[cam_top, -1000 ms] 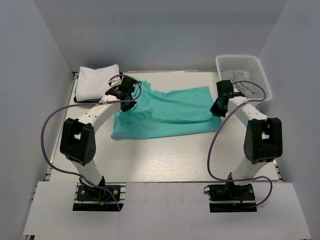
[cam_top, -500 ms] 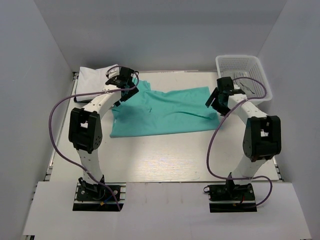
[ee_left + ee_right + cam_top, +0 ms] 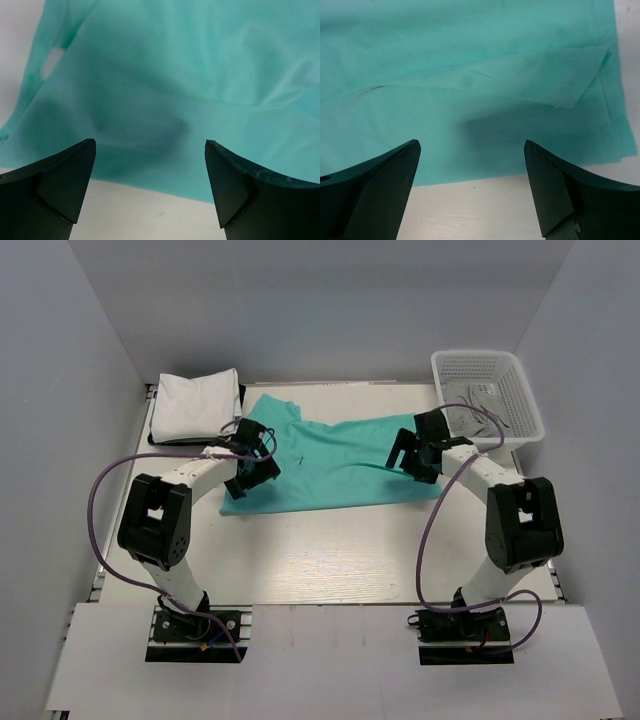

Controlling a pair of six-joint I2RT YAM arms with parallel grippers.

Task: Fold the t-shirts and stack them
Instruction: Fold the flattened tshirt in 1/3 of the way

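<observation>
The teal-green t-shirt lies spread across the middle of the table, with a fold running along its width. My left gripper hovers open over the shirt's left part, nothing between its fingers. In the left wrist view the teal cloth fills the picture above the open gripper. My right gripper hangs open over the shirt's right part. The right wrist view shows a folded flap of the shirt beyond the open, empty gripper. A folded white t-shirt rests at the back left.
A white mesh basket stands at the back right with pale cloth in it. Grey walls close in the left, right and back sides. Bare table stretches between the shirt's near edge and the arm bases.
Both grippers were shut at the shirt's left and right sides and have opened, letting go of the cloth. The left has since moved nearer and the right inward, over the shirt, which now lies flatter.
</observation>
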